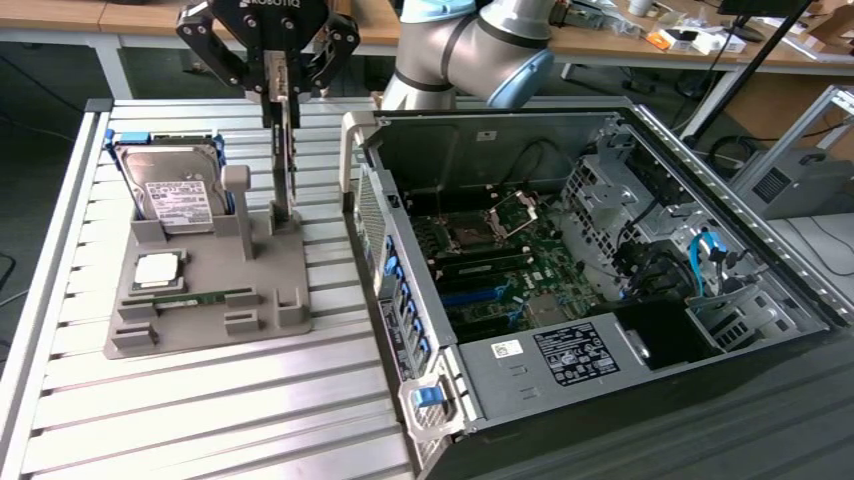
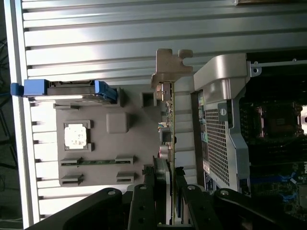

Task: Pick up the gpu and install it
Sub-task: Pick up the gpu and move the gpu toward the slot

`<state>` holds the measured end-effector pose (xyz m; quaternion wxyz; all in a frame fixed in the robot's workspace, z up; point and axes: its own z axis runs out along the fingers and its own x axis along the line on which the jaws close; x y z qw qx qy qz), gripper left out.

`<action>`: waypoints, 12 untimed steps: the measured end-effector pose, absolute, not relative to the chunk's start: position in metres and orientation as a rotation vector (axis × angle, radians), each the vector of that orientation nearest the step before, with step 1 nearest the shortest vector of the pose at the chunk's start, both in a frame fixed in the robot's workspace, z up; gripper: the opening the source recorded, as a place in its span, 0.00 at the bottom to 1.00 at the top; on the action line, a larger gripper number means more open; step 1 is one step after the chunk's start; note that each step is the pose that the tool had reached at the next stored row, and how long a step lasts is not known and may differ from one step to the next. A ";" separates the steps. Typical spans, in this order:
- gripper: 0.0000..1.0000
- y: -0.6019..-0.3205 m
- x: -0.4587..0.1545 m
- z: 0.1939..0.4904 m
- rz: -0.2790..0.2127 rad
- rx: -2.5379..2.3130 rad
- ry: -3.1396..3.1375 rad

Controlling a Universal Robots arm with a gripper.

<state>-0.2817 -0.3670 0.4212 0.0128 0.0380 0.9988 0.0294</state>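
Pincer (image 1: 279, 93) downward, tight on upright gpu (image 1: 284, 165)

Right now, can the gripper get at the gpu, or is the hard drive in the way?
Probably yes: the gripper looks closed on the upper edge of the upright gpu over the gray holder. The hard drive stands apart beside it.

The fingers (image 2: 143, 203) are black, the gpu (image 1: 284, 165) shows a greenish edge and a pale silver bracket, and the arm (image 1: 461, 55) is silver-grey with a light-blue cap. The tray (image 1: 267, 305) is matte grey, the hard drive (image 1: 174, 195) silver with a white label and blue rails, the memory stick (image 1: 200, 297) green. The desk (image 1: 200, 410) is silvery with parallel ribs; the computer case (image 1: 467, 150) is grey with blue clips.
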 end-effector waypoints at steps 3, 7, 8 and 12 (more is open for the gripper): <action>0.27 -0.367 -0.280 0.421 0.092 0.118 3.113; 0.27 -0.368 -0.277 0.421 0.092 0.118 3.112; 0.27 -0.368 -0.276 0.421 0.092 0.118 3.112; 0.27 -0.368 -0.274 0.421 0.092 0.118 3.112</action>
